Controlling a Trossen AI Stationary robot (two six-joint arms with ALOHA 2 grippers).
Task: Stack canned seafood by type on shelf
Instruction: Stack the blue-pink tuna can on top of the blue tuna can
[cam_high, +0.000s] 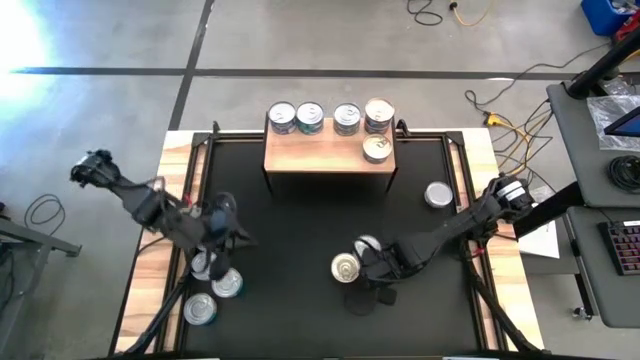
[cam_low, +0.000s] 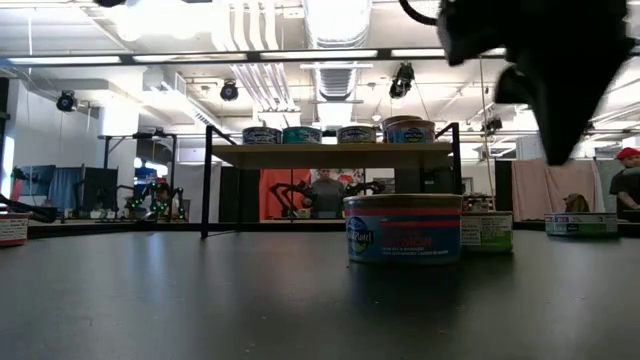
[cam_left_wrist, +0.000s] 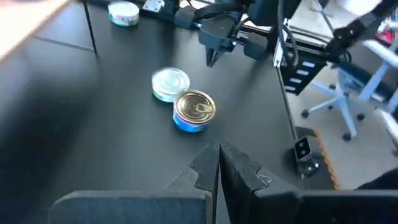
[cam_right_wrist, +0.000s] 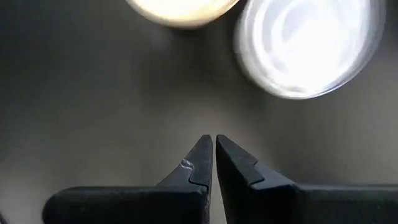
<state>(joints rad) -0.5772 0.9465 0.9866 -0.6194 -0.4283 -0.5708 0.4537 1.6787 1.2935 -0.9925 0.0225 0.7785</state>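
Shelf: the shelf (cam_high: 330, 158) stood at the far side of the black mat (cam_high: 300, 260)
Tins on shelf: four tins (cam_high: 310, 118) in a row along its back edge, and one more tin (cam_high: 377, 149) in front of the rightmost
Loose tins: a gold-topped tin (cam_high: 345, 267) touched a silver-topped tin (cam_high: 366, 245) at mid-mat; three tins (cam_high: 214, 287) lay near the left edge, one tin (cam_high: 438, 194) near the right
Left gripper: the left gripper (cam_left_wrist: 219, 149) hung over the three left tins, jaws together, empty
Right gripper: the right gripper (cam_right_wrist: 208, 142) hung just beside the mid-mat pair, jaws together, holding nothing
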